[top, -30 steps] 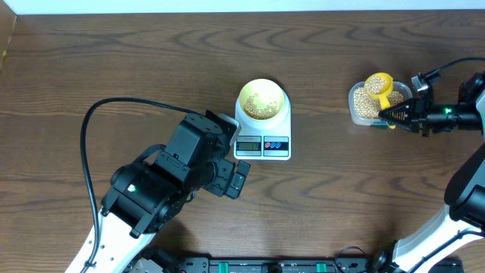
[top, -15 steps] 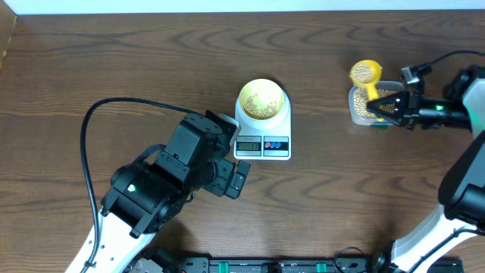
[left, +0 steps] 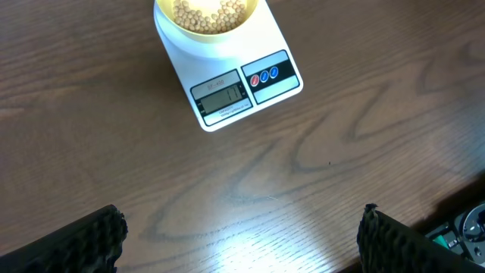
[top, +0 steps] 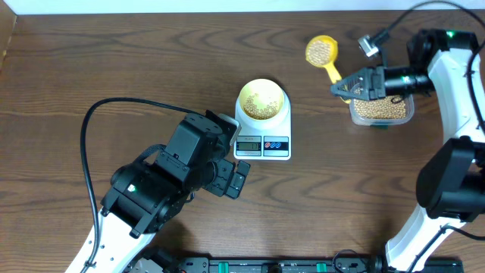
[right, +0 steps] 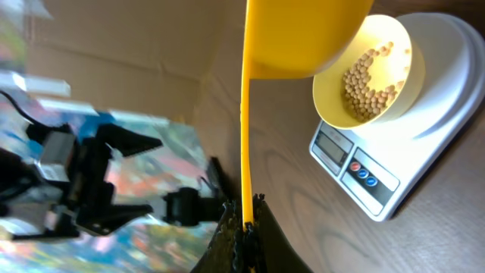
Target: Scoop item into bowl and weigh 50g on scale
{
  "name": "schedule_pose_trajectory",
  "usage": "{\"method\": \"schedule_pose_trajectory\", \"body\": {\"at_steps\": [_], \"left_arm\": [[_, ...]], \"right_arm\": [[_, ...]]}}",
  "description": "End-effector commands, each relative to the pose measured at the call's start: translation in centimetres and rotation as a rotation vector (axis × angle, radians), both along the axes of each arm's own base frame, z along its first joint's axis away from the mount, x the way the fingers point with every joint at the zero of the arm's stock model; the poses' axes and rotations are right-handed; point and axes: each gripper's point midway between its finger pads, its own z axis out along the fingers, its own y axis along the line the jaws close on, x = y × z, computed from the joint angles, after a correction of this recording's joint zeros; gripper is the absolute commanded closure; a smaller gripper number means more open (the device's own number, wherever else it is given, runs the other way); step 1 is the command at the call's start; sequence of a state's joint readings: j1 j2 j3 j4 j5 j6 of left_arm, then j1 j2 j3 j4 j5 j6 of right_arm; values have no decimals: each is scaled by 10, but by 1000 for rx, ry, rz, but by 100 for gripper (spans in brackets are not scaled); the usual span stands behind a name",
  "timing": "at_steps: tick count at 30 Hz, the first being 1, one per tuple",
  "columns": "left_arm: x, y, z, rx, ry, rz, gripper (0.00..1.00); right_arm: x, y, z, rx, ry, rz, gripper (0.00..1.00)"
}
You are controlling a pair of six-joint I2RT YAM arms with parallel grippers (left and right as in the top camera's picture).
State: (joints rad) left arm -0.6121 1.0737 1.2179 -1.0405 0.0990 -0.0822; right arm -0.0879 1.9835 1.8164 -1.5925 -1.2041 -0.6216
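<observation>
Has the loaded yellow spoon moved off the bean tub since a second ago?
Yes. The yellow spoon, held by the right gripper, has left the clear tub and travelled across the table toward the scale.

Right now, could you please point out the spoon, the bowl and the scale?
spoon (top: 321, 51), overhead view, its full cup.
bowl (right: 331, 110), right wrist view, bare inner wall.
scale (top: 262, 145), overhead view, front panel.

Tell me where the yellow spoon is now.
Overhead, right half: yellow spoon in the right claw, up-right of the bowl on the scale, left of the tub.
</observation>
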Motion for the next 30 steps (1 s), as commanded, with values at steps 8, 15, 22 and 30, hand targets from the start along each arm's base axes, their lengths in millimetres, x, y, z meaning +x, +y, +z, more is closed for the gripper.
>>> {"method": "schedule_pose_trajectory", "body": {"at_steps": [8, 15, 22, 30], "left_arm": [[2, 0, 3, -5, -3, 9, 0], [2, 0, 3, -4, -4, 9, 0], [2, 0, 3, -5, -3, 9, 0], [2, 0, 3, -5, -4, 9, 0]], "right_arm": [[-5, 43, 18, -88, -99, 123, 99], [-16, 57, 7, -152, -99, 187, 99], [-28, 71, -8, -251, -120, 268, 99], [-29, 87, -15, -291, -185, 317, 99]]}}
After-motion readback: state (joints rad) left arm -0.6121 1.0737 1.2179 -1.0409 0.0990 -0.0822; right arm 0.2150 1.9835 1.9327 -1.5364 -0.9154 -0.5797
